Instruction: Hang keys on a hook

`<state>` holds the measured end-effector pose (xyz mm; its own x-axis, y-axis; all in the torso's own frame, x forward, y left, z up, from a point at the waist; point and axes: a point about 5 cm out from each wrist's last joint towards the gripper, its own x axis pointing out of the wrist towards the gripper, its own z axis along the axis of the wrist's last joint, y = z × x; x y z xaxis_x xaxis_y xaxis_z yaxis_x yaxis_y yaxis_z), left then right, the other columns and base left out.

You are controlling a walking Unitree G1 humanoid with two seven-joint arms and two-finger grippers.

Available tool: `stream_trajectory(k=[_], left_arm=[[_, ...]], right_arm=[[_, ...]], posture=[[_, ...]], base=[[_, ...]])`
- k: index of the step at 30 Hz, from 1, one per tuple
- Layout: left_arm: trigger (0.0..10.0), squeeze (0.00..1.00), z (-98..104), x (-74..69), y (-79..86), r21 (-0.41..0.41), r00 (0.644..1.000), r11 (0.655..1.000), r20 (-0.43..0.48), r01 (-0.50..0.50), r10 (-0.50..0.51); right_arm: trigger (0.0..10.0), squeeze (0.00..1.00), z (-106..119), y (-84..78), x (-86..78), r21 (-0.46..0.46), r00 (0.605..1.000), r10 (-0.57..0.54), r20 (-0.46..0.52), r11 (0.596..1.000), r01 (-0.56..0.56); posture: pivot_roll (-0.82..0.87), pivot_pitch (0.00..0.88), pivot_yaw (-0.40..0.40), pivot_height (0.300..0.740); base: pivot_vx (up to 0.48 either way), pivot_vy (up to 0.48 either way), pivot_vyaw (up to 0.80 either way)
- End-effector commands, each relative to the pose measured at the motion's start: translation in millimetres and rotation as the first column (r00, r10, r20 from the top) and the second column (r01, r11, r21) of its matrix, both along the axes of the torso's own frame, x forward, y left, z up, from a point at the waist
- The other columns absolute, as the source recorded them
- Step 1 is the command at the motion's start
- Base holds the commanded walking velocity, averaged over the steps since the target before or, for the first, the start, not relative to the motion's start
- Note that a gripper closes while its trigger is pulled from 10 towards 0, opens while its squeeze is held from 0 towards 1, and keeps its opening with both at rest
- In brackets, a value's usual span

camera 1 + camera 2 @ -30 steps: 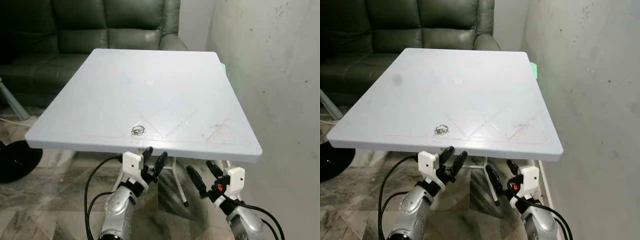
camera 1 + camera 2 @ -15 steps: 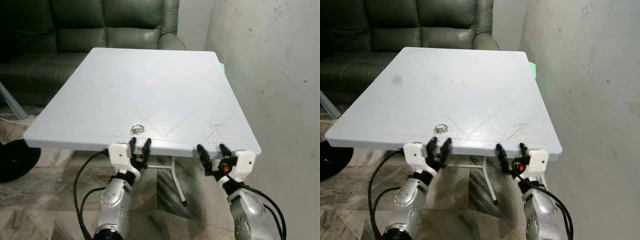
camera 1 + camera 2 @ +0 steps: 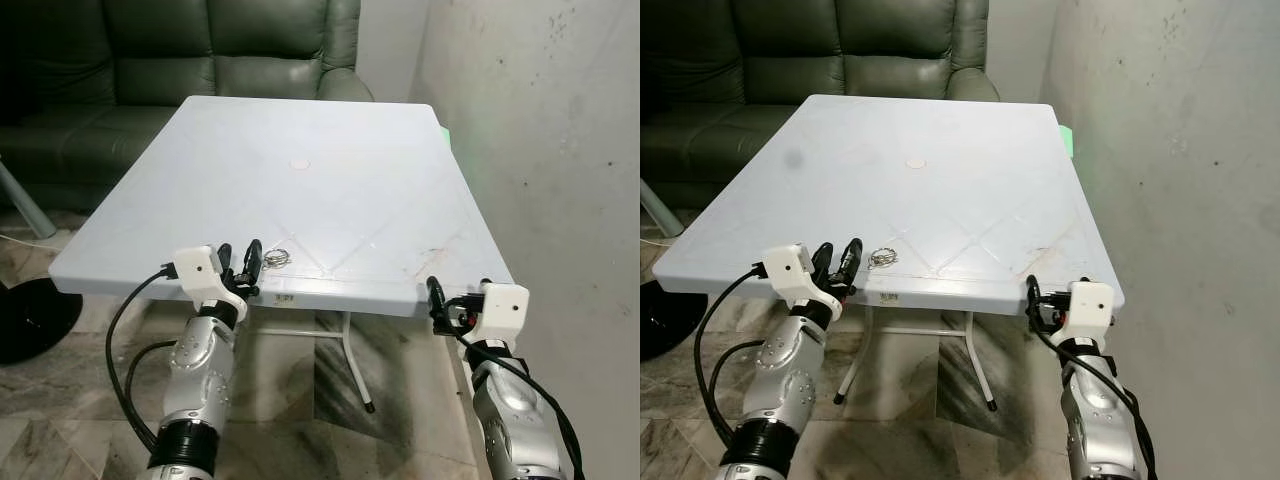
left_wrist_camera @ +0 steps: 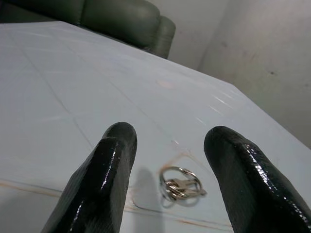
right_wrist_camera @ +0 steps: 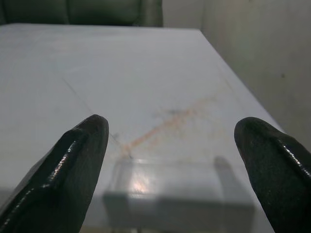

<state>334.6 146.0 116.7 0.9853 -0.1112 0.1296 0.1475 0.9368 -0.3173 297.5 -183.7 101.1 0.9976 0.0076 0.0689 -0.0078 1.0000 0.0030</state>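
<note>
Keys on a small silver ring (image 3: 276,258) lying near front edge of white plastic surface (image 3: 330,130), untouched. Left claw (image 3: 244,268) risen from beneath front edge, fingers parted, now just beside keys. Right claw (image 3: 1033,301) spread wide, raised to front right corner.

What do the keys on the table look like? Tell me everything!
The keys are a small silvery bunch on a round metal ring, lying flat on the white table near its front edge. Nothing holds them. The left pincer is open just short of them, one black finger either side in the wrist view.
</note>
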Motion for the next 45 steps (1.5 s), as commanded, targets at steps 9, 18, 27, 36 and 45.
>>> stream_trajectory(k=[9, 18, 27, 36, 45], left_arm=[[10.0, 0.0, 3.9, -13.7, 8.1, -0.018, 1.0, 1.0, 0.012, 0.005, -0.005], [10.0, 0.0, 3.8, -16.4, 11.9, -0.081, 1.0, 0.997, -0.024, -0.009, 0.008], [10.0, 0.0, 5.5, -16.9, 13.9, -0.104, 0.999, 0.994, -0.039, -0.013, 0.009], [10.0, 0.0, 5.8, -16.6, 14.9, -0.109, 0.999, 0.994, -0.046, -0.014, 0.009], [10.0, 0.0, 6.1, -17.0, 14.9, -0.118, 0.999, 0.993, -0.049, -0.016, 0.01]], right_arm=[[10.0, 0.0, 16.6, 1.1, -10.3, -0.025, 0.997, 0.021, 0.068, 1.0, -0.019], [10.0, 0.0, 20.2, 4.7, -14.7, -0.024, 0.997, 0.042, 0.065, 0.999, -0.041], [10.0, 0.0, 20.8, 9.4, -18.4, -0.021, 0.997, 0.058, 0.056, 0.998, -0.057], [10.0, 0.0, 21.7, 10.8, -19.3, -0.018, 0.997, 0.063, 0.051, 0.998, -0.062], [10.0, 0.0, 22.5, 12.0, -20.2, -0.021, 0.997, 0.068, 0.047, 0.998, -0.067]], posture=[[0.02, 0.038, -0.013, 0.74], [0.03, 0.057, -0.017, 0.74], [0.03, 0.071, -0.016, 0.74], [0.03, 0.071, -0.016, 0.74], [0.03, 0.076, -0.019, 0.74]], base=[[0.0, 0.0, 0.0], [0.0, 0.053, 0.0], [0.0, 0.319, 0.0], [0.0, 0.407, 0.0], [0.0, 0.423, 0.0]])
